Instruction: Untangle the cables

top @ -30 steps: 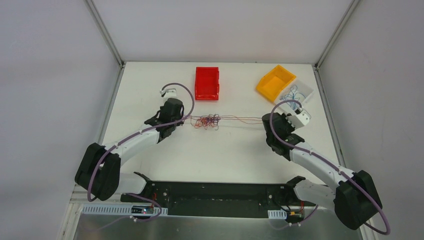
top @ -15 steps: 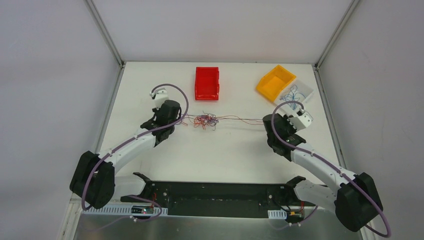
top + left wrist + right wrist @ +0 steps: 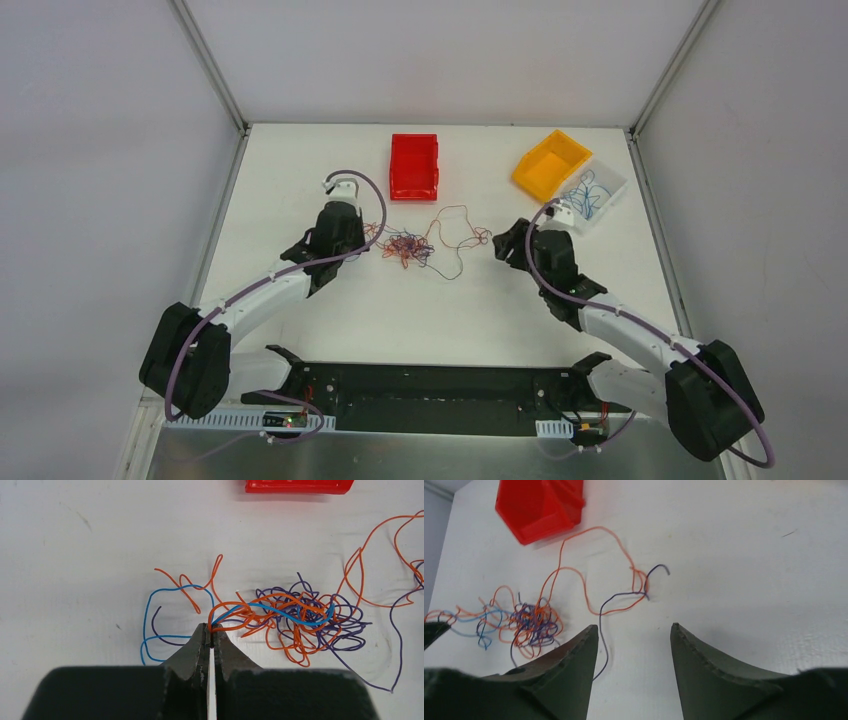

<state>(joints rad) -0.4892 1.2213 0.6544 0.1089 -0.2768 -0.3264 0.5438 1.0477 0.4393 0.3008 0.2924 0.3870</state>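
A tangle of orange, purple and blue cables [image 3: 405,248] lies on the white table between the arms. My left gripper [image 3: 366,238] is at the tangle's left edge, shut on an orange and a blue strand [image 3: 222,614] right at its tips [image 3: 212,629]. The knot [image 3: 300,622] lies just right of those tips. My right gripper [image 3: 501,246] stands open to the right of the cables, with nothing between its fingers [image 3: 634,626]. A slack orange loop [image 3: 589,565] and a purple strand [image 3: 624,596] lie on the table ahead of it, and the knot [image 3: 531,622] lies further left.
A red bin [image 3: 414,165] stands behind the tangle. A yellow bin [image 3: 551,165] and a white tray [image 3: 612,186] holding blue wire are at the back right. The enclosure's walls border the table.
My right gripper has opened and let go of the taut strands, which now lie slack in loops. It has swung left towards the tangle. The left gripper keeps its hold.
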